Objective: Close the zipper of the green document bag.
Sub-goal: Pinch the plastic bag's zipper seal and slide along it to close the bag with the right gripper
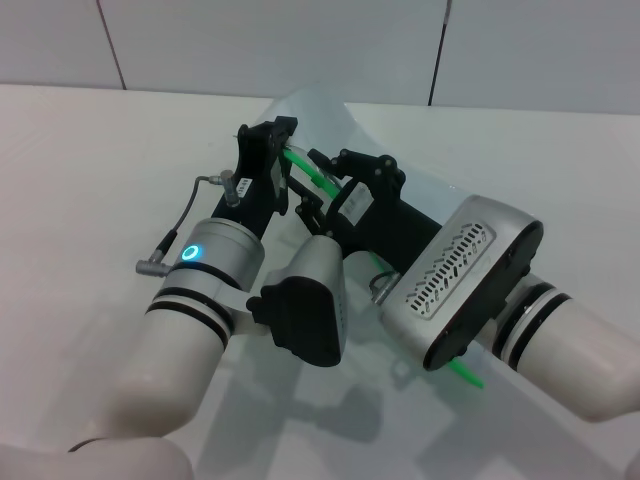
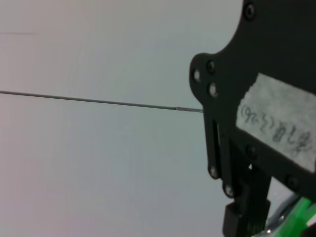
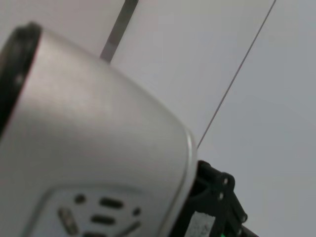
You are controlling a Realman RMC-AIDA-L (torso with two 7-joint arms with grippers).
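Note:
The green document bag (image 1: pixel 322 112) is a clear pale pouch held up off the white table (image 1: pixel 90 150) between both arms. Its zipper (image 1: pixel 308 168) is a bright green strip running tight from my left gripper (image 1: pixel 287 152) to my right gripper (image 1: pixel 330 185), and its far end (image 1: pixel 466 377) shows below the right wrist. My left gripper is shut on the strip's upper end; the left wrist view shows a black finger (image 2: pixel 244 212) against the green strip (image 2: pixel 298 217). My right gripper is closing around the strip close beside it. The slider is hidden.
Both forearms crowd the middle of the head view, the right wrist housing (image 1: pixel 460 280) covering much of the pouch. A panelled white wall (image 1: pixel 300 40) rises behind the table. The right wrist view is mostly filled by a silver housing (image 3: pixel 98 148).

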